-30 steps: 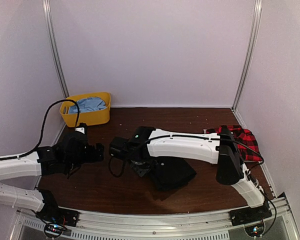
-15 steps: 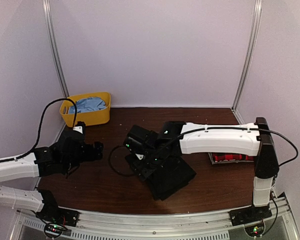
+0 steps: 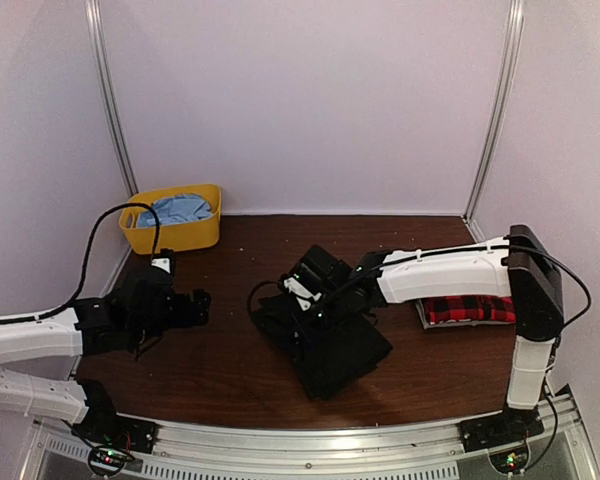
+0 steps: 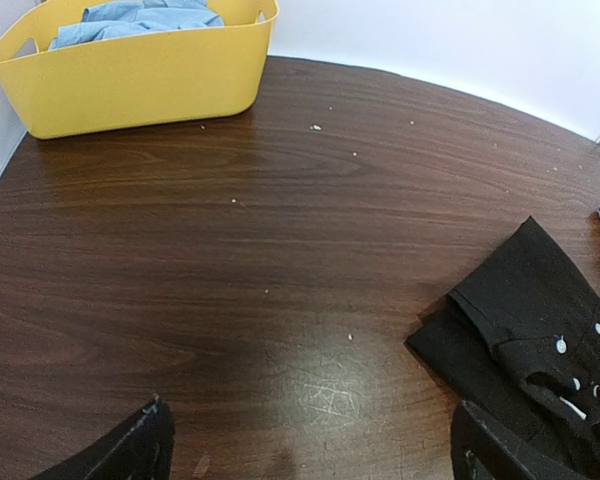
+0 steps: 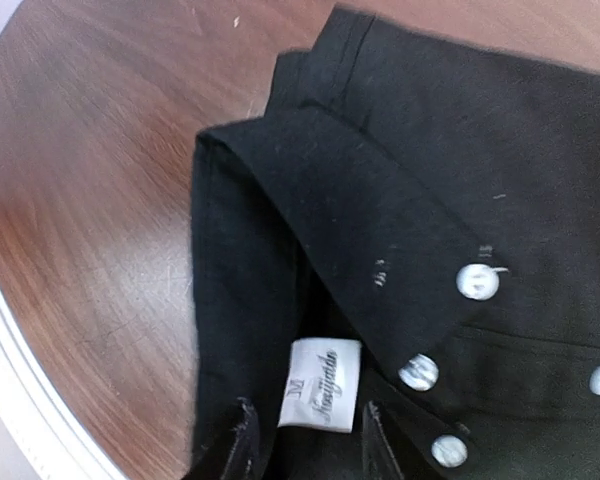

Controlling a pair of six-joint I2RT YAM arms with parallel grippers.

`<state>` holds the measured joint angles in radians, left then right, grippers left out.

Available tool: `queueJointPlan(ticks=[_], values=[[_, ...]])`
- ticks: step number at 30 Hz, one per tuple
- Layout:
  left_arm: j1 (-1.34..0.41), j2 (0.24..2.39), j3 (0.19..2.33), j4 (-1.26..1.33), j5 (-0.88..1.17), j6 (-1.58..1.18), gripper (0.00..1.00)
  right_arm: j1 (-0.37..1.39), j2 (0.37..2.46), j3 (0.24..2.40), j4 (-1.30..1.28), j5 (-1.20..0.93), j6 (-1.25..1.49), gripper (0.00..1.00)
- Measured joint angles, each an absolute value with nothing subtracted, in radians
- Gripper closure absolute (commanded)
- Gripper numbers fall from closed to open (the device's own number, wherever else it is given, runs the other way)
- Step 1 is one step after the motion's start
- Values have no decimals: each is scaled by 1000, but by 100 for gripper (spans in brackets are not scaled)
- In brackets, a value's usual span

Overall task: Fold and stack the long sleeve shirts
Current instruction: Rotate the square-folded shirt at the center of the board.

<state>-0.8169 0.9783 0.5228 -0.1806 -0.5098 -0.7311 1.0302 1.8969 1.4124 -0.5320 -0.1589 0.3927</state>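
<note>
The plain black shirt (image 3: 338,345) lies folded in the middle of the table. My right gripper (image 3: 308,298) hovers over its collar end. In the right wrist view the black shirt (image 5: 410,200) fills the middle and right of the frame, with its collar, white buttons and a white size label (image 5: 320,383). My right gripper (image 5: 310,445) is narrowly open, its fingertips either side of the label. The red-and-black plaid shirt (image 3: 470,308) lies folded at the right edge. My left gripper (image 3: 195,305) is wide open and empty, left of the black shirt (image 4: 540,330), with bare wood under it (image 4: 315,455).
A yellow plastic bin (image 3: 172,218) with light blue cloth stands at the back left, also in the left wrist view (image 4: 130,80). White walls close in the table on three sides. A metal rail runs along the near edge (image 3: 310,440).
My right gripper has moved right over the black shirt, and the right elbow has swung back. The left arm has hardly moved.
</note>
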Motion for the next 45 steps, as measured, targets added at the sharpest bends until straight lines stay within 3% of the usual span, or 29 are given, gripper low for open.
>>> queueJointPlan(ticks=[8, 17, 23, 29, 40, 45], values=[[-817, 989, 513, -179, -507, -731, 2, 1084, 2040, 1420, -496, -193, 397, 59], [-817, 1024, 501, -132, -464, -732, 2, 1115, 2022, 1429, -496, -126, 423, 31], [-817, 1074, 476, -49, -369, -733, 3, 1101, 1851, 1372, -494, -80, 429, 19], [-817, 1112, 441, 66, -260, -758, 2, 984, 1705, 1240, -442, -59, 427, 16], [-818, 1313, 418, 296, -64, -839, 3, 778, 1686, 959, -337, -112, 427, 16], [-822, 1439, 435, 363, 19, -866, 11, 778, 1636, 847, -263, -178, 450, 18]])
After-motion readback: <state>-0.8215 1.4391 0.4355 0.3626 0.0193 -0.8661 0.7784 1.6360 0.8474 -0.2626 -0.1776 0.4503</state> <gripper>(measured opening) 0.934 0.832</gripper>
